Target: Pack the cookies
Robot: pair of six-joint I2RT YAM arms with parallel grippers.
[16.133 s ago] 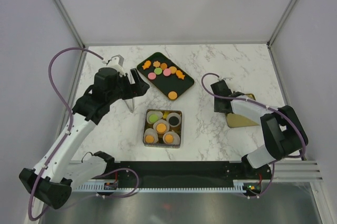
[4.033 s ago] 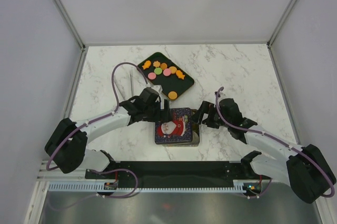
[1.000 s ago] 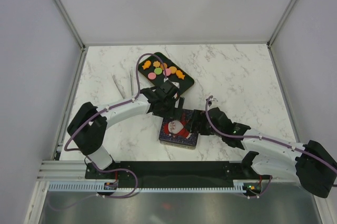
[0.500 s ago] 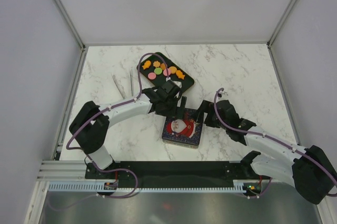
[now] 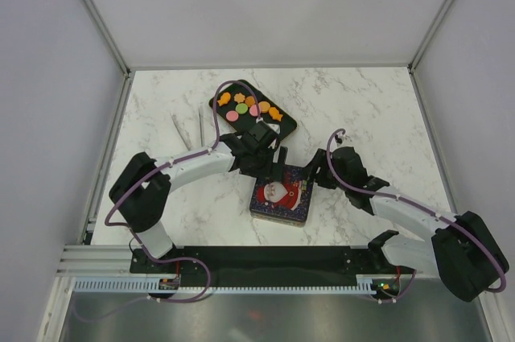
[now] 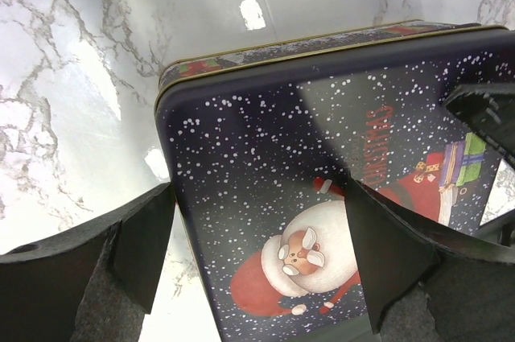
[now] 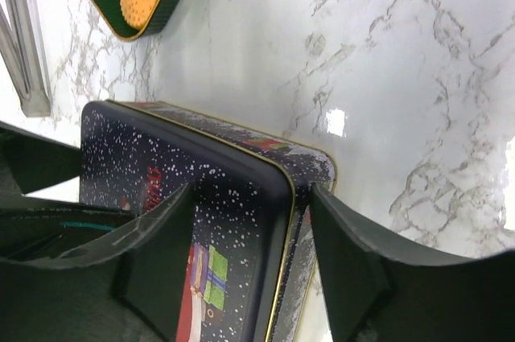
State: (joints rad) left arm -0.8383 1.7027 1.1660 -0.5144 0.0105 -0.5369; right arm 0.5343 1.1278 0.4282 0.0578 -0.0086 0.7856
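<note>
Fingers on the left gripper and right gripper are spread wide, gripping nothing. Just this side of the dark tray, they straddle opposite edges of the Santa tin. I'd press that lid down evenly. Unpacked cookies lie flat on the tray, strung along its far-left-to-near-right length.

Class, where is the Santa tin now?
Top view: the Santa tin sits centre-front, between the left end effector and right end effector, near the black tray.
</note>
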